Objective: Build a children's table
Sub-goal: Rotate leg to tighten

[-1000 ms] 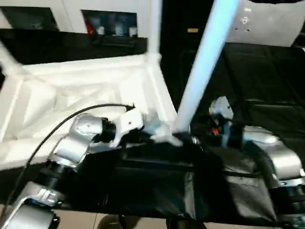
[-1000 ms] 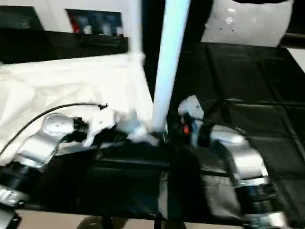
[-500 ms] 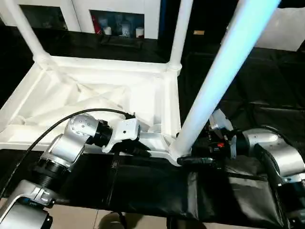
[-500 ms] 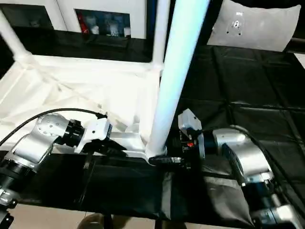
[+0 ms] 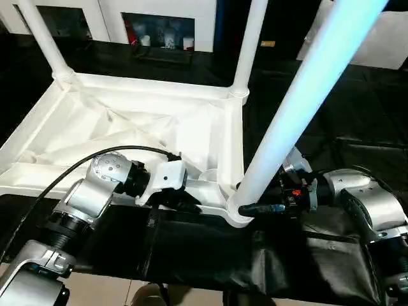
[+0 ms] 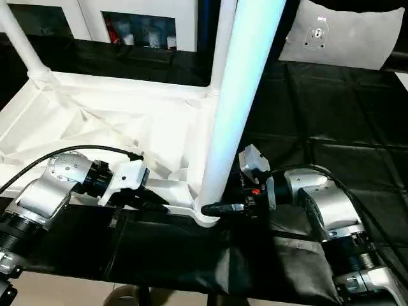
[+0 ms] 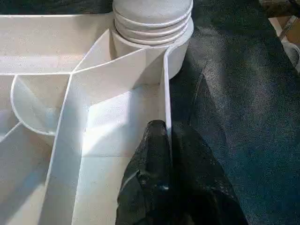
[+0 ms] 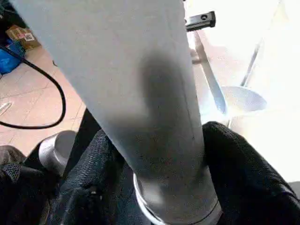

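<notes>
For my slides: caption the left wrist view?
Left gripper pinching the upturned tabletop's rim wall, just short of the corner socket holding a leg.

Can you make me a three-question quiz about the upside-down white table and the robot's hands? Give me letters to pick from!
1. Where is the left gripper?
A. On the tabletop's near edge wall
B. On a far leg
C. On the cabinet

2. How many legs stand up from the tabletop?
A. One
B. Three
C. Five

3. What is the right gripper doing?
A. Resting flat on the black cloth
B. Its fingers sit on either side of the near leg's base
C. Holding a cable

Answers:
1 A: the left wrist view shows its black fingers pinching the thin white rim.
2 B: two far legs, one at the left and one at the right, plus the near leg rise from corner sockets.
3 B: the right wrist view shows a black finger on each side of the leg.
</notes>
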You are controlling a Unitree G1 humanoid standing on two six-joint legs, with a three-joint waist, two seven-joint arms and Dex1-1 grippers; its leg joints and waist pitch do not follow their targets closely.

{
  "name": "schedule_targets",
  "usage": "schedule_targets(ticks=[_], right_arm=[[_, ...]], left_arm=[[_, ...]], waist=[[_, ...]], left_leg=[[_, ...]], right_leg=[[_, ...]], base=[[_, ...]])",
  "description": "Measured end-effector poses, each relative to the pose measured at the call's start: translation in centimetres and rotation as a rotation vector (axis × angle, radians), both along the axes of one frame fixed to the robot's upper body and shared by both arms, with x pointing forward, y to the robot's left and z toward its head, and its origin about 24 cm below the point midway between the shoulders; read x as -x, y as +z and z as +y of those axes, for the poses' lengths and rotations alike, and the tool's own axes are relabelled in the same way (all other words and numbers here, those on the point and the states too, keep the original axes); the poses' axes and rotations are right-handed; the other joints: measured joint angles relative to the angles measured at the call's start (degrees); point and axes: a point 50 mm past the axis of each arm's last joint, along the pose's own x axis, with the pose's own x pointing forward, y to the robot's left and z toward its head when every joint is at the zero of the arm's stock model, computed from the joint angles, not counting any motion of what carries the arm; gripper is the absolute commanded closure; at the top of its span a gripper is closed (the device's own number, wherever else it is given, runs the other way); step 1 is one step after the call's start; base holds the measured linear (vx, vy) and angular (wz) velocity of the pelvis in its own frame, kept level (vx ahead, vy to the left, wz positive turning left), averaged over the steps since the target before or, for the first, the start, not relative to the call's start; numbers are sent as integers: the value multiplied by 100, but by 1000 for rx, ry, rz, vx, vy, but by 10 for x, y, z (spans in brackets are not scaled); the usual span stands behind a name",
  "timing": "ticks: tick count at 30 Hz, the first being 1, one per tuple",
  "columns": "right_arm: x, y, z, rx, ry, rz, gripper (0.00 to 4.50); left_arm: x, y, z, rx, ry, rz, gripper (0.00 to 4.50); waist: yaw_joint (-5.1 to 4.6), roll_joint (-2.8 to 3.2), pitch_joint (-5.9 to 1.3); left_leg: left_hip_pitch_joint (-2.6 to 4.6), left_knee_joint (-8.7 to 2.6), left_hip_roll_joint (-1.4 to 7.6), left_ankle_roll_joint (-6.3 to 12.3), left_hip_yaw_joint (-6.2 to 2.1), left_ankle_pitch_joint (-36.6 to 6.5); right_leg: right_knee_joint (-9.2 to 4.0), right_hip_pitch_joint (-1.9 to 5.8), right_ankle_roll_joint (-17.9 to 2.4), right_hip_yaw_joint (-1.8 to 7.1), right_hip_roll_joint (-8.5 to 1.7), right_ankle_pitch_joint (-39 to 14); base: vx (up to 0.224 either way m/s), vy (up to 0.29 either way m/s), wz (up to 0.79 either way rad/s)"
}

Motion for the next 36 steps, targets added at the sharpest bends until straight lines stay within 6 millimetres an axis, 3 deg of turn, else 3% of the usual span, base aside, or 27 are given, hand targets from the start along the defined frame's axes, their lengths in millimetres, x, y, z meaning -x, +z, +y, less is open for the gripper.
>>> schedule_targets(ticks=[6,11,15,21,23,24,30,36], right_arm=[[-1,-3,6,-41,-78,21,234],[-15,-5,16,-56,-385,-18,239],[-30,-3,27,-74,-720,-35,241],[-41,2,38,-45,-1000,-67,241],[-41,2,39,-42,-1014,-75,241],[-41,3,39,-46,-1017,-81,190],[-38,2,37,-63,-996,-98,141],[-28,4,20,-41,-742,-151,87]], left_arm=[[-4,1,-2,12,70,19,450],[-18,1,-5,17,280,-14,450],[-30,1,-25,64,473,-35,450],[-35,-1,-50,112,624,-54,450],[-35,0,-52,113,631,-55,450],[-35,0,-52,114,631,-58,450],[-35,1,-53,112,609,-77,450],[-29,4,-37,88,464,-128,450]], waist=[[-8,-4,0],[-162,-13,4],[-312,-16,4],[-346,-2,0],[-340,-1,0],[-340,0,1],[-331,2,3],[-319,30,21]], left_leg=[[7,4,1,-9,0,-3],[16,13,-3,-31,-1,-7],[14,16,-9,-31,0,-7],[19,-4,-14,-32,0,-9],[20,-13,-13,-32,-1,-9],[19,-21,-13,-32,-1,-9],[13,-34,-13,-32,-2,-10],[0,-56,-7,-29,-4,-10]], right_leg=[[8,1,0,1,0,0],[-1,5,20,7,1,-10],[-14,2,22,17,0,-10],[-14,6,22,18,0,-10],[-15,5,23,14,0,-11],[-16,3,24,13,0,-11],[-18,-4,28,10,0,-14],[-19,-25,13,4,7,-5]], base=[[0,0,0],[0,0,0],[0,0,0],[0,0,0],[0,0,0],[0,0,0],[0,0,0],[0,0,0]])
